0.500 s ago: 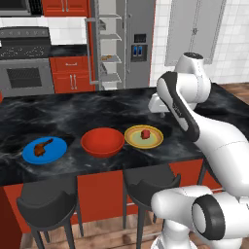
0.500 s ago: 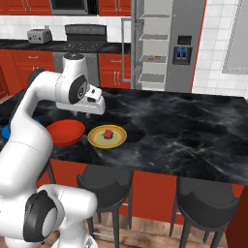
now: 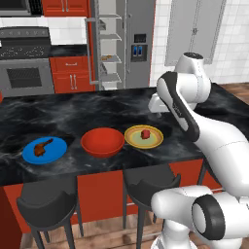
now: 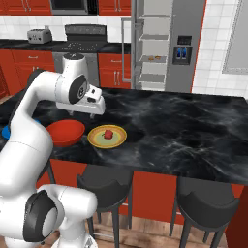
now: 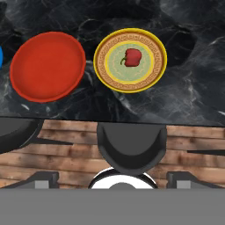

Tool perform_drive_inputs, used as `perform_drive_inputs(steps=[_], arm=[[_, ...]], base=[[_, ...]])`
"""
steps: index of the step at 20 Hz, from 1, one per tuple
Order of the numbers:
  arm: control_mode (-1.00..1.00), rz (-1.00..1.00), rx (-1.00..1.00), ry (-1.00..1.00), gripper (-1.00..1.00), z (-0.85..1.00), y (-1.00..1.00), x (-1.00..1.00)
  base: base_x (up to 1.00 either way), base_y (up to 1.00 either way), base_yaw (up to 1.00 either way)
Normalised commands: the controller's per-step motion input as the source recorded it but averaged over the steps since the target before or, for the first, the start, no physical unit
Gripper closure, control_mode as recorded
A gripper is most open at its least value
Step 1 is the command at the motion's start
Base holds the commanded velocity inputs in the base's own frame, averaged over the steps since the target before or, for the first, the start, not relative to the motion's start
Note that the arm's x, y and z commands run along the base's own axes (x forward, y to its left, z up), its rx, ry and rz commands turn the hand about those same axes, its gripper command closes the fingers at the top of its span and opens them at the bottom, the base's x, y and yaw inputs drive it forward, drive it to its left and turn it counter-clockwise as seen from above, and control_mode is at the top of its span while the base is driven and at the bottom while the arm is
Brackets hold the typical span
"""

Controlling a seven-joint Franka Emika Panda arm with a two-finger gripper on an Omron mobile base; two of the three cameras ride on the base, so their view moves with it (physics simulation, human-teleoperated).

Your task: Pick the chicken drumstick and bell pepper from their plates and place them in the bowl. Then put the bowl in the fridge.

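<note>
The chicken drumstick (image 3: 43, 146) lies on the blue plate (image 3: 57, 151) at the left of the black counter. To its right stands the red bowl (image 3: 102, 142) (image 5: 47, 66), with nothing in it. Further right, the bell pepper (image 3: 145, 133) (image 5: 133, 57) (image 4: 108, 134) sits in the middle of the yellow plate (image 3: 131, 138) (image 5: 110, 74). My gripper (image 3: 159, 113) (image 5: 112, 179) hovers high over the counter behind the yellow plate, open, with nothing between its wide-apart fingertips (image 5: 41, 178). The fridge (image 3: 140, 44) (image 4: 186, 46) stands behind the counter with one door swung open, showing its shelves.
Two dark bar stools (image 3: 48, 204) (image 3: 146, 182) stand at the counter's near edge, one of them (image 5: 131, 147) right under the hand. A stove (image 3: 24, 73) and red cabinets (image 3: 73, 73) line the back wall left of the fridge.
The hand has stayed in place. The food, plates and bowl lie as before.
</note>
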Motion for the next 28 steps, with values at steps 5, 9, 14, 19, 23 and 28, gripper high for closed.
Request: perform_drive_inputs(steps=[5, 9, 14, 19, 23, 28], arm=[[1.00, 0.00, 0.00, 0.00, -1.00, 0.00, 0.00, 0.00], [1.00, 0.00, 0.00, 0.00, -1.00, 0.00, 0.00, 0.00], [1.00, 0.00, 0.00, 0.00, -1.00, 0.00, 0.00, 0.00], [1.00, 0.00, 0.00, 0.00, -1.00, 0.00, 0.00, 0.00], [1.00, 0.00, 0.00, 0.00, -1.00, 0.00, 0.00, 0.00], [1.00, 0.00, 0.00, 0.00, -1.00, 0.00, 0.00, 0.00]], base=[[-0.02, 0.00, 0.00], [-0.07, 0.40, 0.00], [-0.03, 0.75, -0.01], [0.05, 0.67, -0.01], [0.32, 0.39, 0.00], [0.62, 0.21, 0.02]])
